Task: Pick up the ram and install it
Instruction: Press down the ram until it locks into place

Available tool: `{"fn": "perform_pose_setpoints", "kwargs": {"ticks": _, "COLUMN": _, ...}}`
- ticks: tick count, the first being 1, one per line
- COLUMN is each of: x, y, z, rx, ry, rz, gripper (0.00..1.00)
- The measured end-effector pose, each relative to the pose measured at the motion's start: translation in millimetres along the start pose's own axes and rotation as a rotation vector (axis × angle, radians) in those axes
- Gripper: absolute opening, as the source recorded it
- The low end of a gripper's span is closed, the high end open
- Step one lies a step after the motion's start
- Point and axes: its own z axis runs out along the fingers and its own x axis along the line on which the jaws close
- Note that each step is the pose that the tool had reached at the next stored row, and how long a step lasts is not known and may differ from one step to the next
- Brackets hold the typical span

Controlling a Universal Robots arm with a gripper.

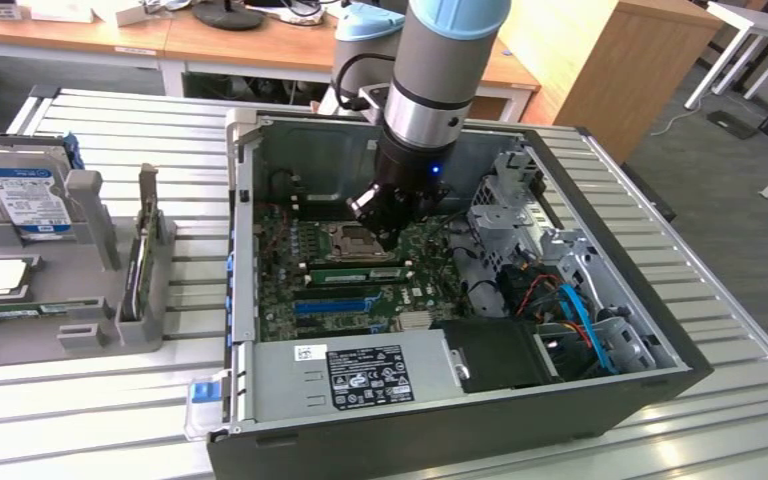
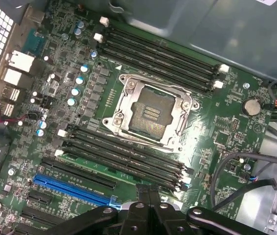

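Claw point(image 2: 150, 196) pressed together, nothing pinched, low over the motherboard point(image 2: 226, 132) by a green ram point(image 2: 124, 164) stick in its slot near the CPU socket point(image 2: 150, 110); press straight down w/ even force.

- A lab or workshop for robot trials.
- An opened computer case point(image 1: 598, 400) lies on a slatted metal bench point(image 1: 744, 330).
- A grey fixture point(image 1: 71, 300) holds parts at the exterior view's left.
- Wooden desks point(image 1: 211, 45) stand far behind.
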Motion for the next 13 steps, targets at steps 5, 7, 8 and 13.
{"fn": "perform_pose_setpoints", "kwargs": {"ticks": 5, "x": 0.0, "y": 0.0, "z": 0.0, "rx": -0.0003, "ry": 0.0008, "rz": 0.0, "gripper": 0.11}}
{"fn": "perform_pose_setpoints", "kwargs": {"ticks": 7, "x": -0.6, "y": -0.2, "z": 0.0, "rx": -0.0025, "ry": 0.0072, "rz": 0.001, "gripper": 0.11}}
{"fn": "perform_pose_setpoints", "kwargs": {"ticks": 8, "x": -1.4, "y": -0.5, "z": 0.1, "rx": -0.0047, "ry": 0.013, "rz": 0.001, "gripper": 0.11}}
{"fn": "perform_pose_setpoints", "kwargs": {"ticks": 13, "x": -5.2, "y": -1.8, "z": 0.1, "rx": -0.0176, "ry": 0.0512, "rz": 0.003, "gripper": 0.11}}
